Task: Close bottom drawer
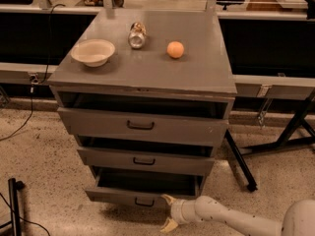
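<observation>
The bottom drawer (123, 196) is the lowest of three in the grey cabinet (147, 73). It is pulled out further than the two above, and its dark inside shows. Its short front has a small dark handle (144, 202). My gripper (169, 212) is on the end of the white arm coming in from the lower right. It is at the right end of the drawer front, just right of the handle. Its two pale fingers are spread, one at the front's top edge and one (169, 224) below it. It holds nothing.
The middle drawer (145, 161) and top drawer (142, 127) also stand slightly open. On the cabinet top are a white bowl (93, 51), a lying can (137, 35) and an orange (175, 49). Black table legs (241, 166) stand right, a black stand (15, 205) lower left.
</observation>
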Robot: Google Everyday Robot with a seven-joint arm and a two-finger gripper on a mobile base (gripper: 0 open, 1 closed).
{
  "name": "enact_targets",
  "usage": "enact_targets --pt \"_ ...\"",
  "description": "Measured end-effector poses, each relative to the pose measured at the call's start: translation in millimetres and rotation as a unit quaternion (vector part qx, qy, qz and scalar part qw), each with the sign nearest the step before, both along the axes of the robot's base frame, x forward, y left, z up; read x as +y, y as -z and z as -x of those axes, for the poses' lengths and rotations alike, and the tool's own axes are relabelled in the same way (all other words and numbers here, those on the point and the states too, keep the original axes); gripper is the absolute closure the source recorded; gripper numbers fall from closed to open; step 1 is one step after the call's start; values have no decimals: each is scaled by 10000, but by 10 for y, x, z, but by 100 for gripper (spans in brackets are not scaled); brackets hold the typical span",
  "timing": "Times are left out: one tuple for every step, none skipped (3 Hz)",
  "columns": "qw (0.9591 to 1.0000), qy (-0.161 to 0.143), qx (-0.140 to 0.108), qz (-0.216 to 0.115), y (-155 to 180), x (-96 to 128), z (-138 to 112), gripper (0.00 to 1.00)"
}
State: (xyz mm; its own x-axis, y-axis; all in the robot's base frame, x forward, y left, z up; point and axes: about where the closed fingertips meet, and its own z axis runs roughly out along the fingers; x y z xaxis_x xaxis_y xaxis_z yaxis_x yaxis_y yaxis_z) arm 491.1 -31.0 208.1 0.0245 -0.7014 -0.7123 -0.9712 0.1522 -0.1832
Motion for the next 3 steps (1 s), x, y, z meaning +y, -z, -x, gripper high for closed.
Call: enact_targets --pt "9999 68 5 -147 66 -71 178 42" --pt "9999 69 8 -154 74 -70 190 66" --pt "9999 101 -18 -82 88 -35 182 89"
